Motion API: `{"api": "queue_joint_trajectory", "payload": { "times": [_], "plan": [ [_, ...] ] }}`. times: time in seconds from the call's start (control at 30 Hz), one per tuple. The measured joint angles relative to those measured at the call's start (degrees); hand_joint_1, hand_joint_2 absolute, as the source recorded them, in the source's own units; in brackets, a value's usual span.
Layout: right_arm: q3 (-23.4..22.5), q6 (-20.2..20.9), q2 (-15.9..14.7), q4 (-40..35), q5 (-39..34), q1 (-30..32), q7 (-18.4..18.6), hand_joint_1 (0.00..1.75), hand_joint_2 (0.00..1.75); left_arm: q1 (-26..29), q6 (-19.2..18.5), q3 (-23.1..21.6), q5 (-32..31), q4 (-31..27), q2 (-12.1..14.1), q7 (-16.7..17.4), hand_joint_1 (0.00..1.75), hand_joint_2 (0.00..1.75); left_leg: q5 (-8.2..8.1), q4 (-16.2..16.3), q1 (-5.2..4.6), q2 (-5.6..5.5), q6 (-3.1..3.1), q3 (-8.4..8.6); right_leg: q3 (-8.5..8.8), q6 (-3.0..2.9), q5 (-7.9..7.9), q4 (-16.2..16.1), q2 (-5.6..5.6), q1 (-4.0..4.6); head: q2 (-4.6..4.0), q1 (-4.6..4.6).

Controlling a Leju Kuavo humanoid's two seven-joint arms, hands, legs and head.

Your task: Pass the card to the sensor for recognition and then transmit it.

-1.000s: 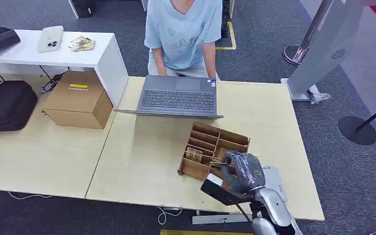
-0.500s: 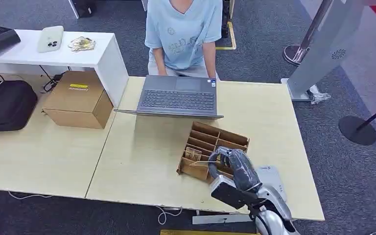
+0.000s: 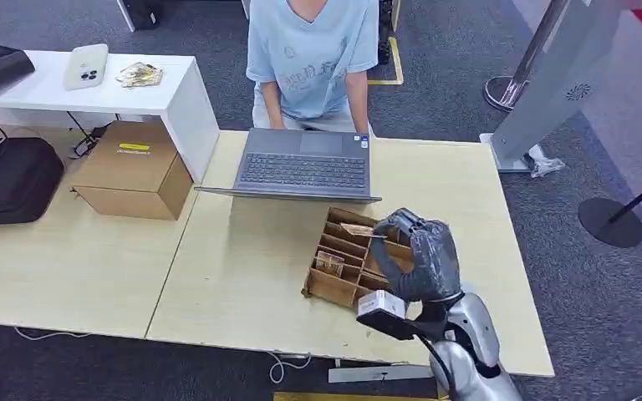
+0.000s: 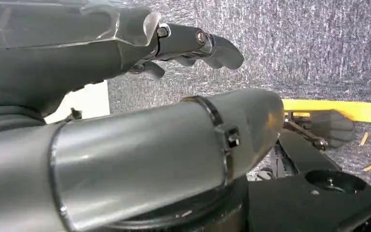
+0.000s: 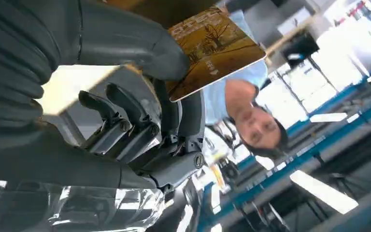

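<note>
Head view: right hand (image 3: 418, 255) raised above the far-right part of a brown compartmented organiser (image 3: 343, 251), fingers closed in a pinch on a thin card (image 3: 358, 230) that juts out level toward the organiser's far row; another small card (image 3: 331, 263) stands in a near-left compartment. The organiser sits on a pale wooden table (image 3: 234, 267); an open laptop (image 3: 305, 165) lies beyond it, with a person in a light blue shirt (image 3: 305, 50) seated behind. A flat white device (image 3: 468, 305) lies on the table by the right wrist. To the left: a cardboard box (image 3: 131, 170), a black bag (image 3: 8, 180), and a white shelf (image 3: 92, 92) carrying a phone (image 3: 86, 66). Left wrist view: left hand (image 4: 140, 43) hangs over grey carpet, fingers (image 4: 207, 46) held loosely apart, nothing in them. Right wrist view: thumb and fingers (image 5: 125, 48) clamped on the card (image 5: 212, 46), whose printed golden-brown face shows trees and small lettering.
</note>
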Motion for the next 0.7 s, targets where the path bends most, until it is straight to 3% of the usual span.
{"api": "queue_joint_trajectory", "payload": {
  "times": [0.13,0.33,0.7],
  "plan": [
    [0.96,-3.69,0.98,1.29,6.53,-3.43,0.77,1.75,1.75,-0.06,-0.09,0.00,-0.63,0.00,-0.09,0.00,0.00,0.00,0.01,0.00,0.00,0.01,-0.01,0.01,0.00,0.00,0.00,0.01,0.02,0.00,0.00,0.00],
    [2.01,-7.63,2.60,6.47,7.23,-9.76,0.46,1.75,1.75,-0.27,-0.26,-0.02,-1.44,0.00,-0.09,0.04,0.00,0.00,0.04,0.00,0.00,-0.03,0.00,0.00,0.01,-0.01,0.02,0.02,-0.03,0.00,0.00,0.00],
    [4.92,-5.20,6.47,25.80,12.91,-27.41,8.42,1.75,1.75,-1.18,-0.33,-0.09,-2.14,0.00,-0.07,1.22,0.00,0.00,0.13,0.02,0.00,-0.04,0.00,-0.01,-0.03,0.00,0.08,0.08,-0.01,0.00,0.00,0.00]
  ]
}}
